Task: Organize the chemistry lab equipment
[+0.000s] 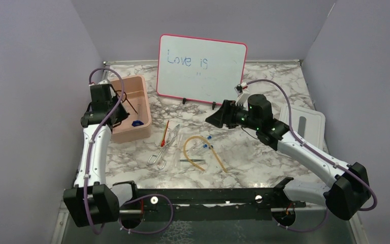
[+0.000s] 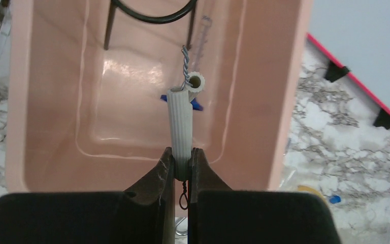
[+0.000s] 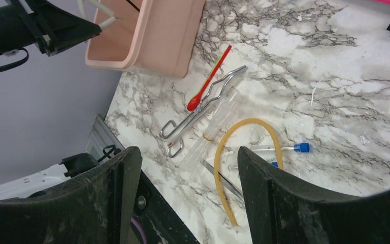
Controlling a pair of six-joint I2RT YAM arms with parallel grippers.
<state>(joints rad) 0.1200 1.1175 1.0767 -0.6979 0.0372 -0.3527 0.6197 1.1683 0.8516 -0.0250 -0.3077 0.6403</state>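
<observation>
Currently left fingers [image 2: 163,170] clamp white ribbed handle [image 2: 179,119] above pink bin [image 2: 56,101]; tilted drop may snag wire tripod [image 2: 109,28]. Right fingers [image 3: 117,193] spread, empty; descent may scatter clear tubes [image 3: 279,148].

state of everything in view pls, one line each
left gripper: fingers shut on white ribbed piece, over the bin
right gripper: fingers open, empty
pink bin: lid off, tripod inside
white lid: flat on table
rubber tube: curled on table
tongs: lying on table
red-tipped spatula: lying on table
blue-capped tube: capped, lying on table
whiteboard: upright, written on
</observation>
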